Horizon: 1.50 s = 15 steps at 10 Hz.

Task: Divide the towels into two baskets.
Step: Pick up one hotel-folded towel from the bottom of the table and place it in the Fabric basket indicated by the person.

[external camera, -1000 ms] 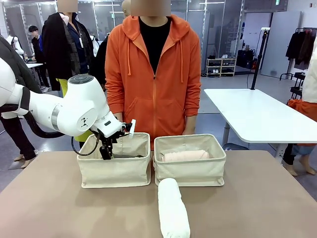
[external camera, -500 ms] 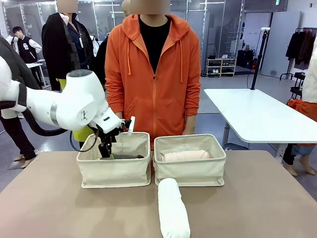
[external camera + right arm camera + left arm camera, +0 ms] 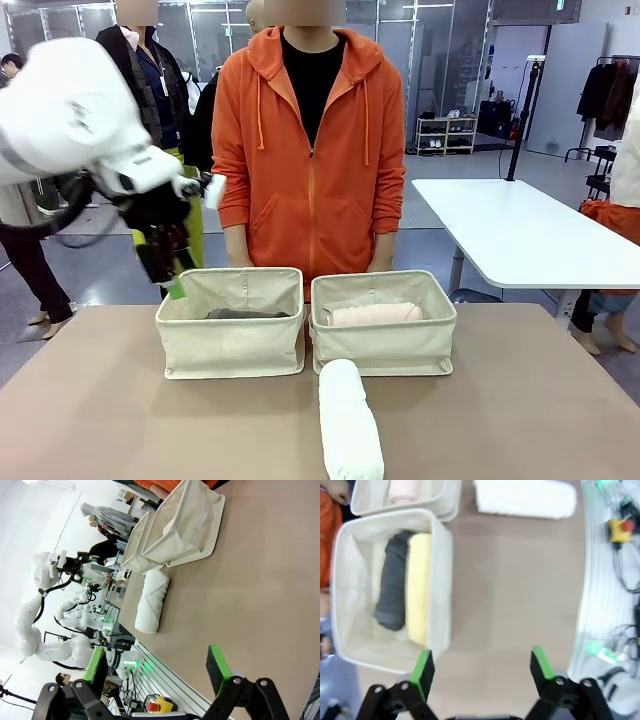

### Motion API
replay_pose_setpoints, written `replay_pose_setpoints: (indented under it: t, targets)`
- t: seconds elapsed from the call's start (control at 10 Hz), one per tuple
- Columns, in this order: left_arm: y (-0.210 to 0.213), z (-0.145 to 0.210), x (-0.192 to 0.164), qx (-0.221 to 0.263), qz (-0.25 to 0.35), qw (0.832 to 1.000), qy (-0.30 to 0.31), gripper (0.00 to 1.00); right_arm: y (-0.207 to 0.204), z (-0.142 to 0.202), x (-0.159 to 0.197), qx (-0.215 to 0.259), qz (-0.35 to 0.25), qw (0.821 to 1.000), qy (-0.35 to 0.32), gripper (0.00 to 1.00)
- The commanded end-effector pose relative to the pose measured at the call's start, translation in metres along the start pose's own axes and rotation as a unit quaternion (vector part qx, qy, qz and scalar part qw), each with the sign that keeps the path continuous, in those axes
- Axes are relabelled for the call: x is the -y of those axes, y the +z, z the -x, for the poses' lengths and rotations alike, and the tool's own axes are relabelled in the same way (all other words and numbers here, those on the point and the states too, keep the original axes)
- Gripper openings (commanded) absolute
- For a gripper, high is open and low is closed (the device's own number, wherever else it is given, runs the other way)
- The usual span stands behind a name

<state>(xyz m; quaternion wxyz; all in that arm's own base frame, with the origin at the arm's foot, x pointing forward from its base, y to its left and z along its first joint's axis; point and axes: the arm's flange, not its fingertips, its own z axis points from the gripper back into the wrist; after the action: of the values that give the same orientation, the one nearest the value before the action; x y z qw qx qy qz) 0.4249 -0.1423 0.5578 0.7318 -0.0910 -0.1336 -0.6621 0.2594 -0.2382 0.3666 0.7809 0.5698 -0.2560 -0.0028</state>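
Two beige baskets stand side by side at the table's far edge. The left basket (image 3: 230,350) (image 3: 445,570) holds a dark grey towel (image 3: 245,314) (image 3: 394,587) and a pale yellow towel (image 3: 419,587), lying parallel. A pale pink towel (image 3: 375,315) (image 3: 402,490) lies in the right basket (image 3: 385,350) (image 3: 192,525). On the table in front of the right basket lies a white towel (image 3: 350,420) (image 3: 525,499) (image 3: 152,602). My left gripper (image 3: 172,280) (image 3: 481,669) hangs open and empty above and left of the left basket. My right gripper (image 3: 156,666) is open and empty over bare table.
A person in an orange hoodie (image 3: 310,150) stands just behind the baskets, arms down. A bare brown tabletop (image 3: 150,430) stretches in front of the baskets on both sides of the white towel. Cables and a yellow-and-red button box (image 3: 620,530) sit beyond my side of the table.
My left gripper has risen out of the left basket and swung up and to the left, empty. The towels and baskets have stayed in place.
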Motion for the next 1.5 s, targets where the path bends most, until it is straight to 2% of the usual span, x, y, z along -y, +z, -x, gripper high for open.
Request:
replay_pose_setpoints:
  t: [0.0,0.1,0.2,0.3,0.5,0.6,0.7,0.9,1.0,1.1,1.2,1.4]
  targets:
    - [0.017,0.055,0.028,0.102,0.043,0.989,0.102,0.96,0.002,0.002,-0.002,-0.008,0.000,1.000,0.002,1.00]
    - [0.032,0.089,0.049,0.168,0.047,0.973,0.150,0.96,0.002,0.002,-0.002,-0.008,0.000,1.000,0.002,1.00]
    - [0.047,0.127,0.072,0.213,0.051,0.955,0.200,0.96,0.002,0.002,-0.002,-0.008,0.000,1.000,0.002,1.00]
    - [0.060,0.157,0.088,0.240,0.050,0.939,0.242,0.96,0.002,0.002,-0.002,-0.008,0.000,1.000,0.002,1.00]
    - [0.065,0.215,0.116,0.267,0.104,0.903,0.321,0.96,0.002,0.002,-0.002,-0.008,0.000,1.000,0.002,1.00]
    - [0.058,0.254,0.130,0.301,0.128,0.870,0.370,0.96,0.002,0.002,-0.002,-0.008,0.000,1.000,0.002,1.00]
    - [0.048,0.291,0.145,0.351,0.124,0.838,0.399,0.96,0.002,0.002,-0.002,-0.008,0.000,1.000,0.002,1.00]
    - [0.021,0.350,0.178,0.394,0.125,0.787,0.459,0.96,0.002,0.002,-0.002,-0.008,0.000,1.000,0.002,1.00]
    - [0.010,0.365,0.185,0.407,0.119,0.773,0.473,0.96,0.002,0.002,-0.002,-0.008,0.000,1.000,0.002,1.00]
    - [0.006,0.364,0.178,0.416,0.113,0.780,0.453,0.96,0.002,0.002,-0.002,-0.008,0.000,1.000,0.002,1.00]
    - [0.021,0.364,0.184,0.385,0.122,0.785,0.470,0.96,0.002,0.002,-0.002,-0.008,0.000,1.000,0.002,1.00]
    - [0.021,0.364,0.184,0.385,0.122,0.785,0.470,0.96,0.002,0.002,-0.002,-0.008,0.000,1.000,0.002,1.00]
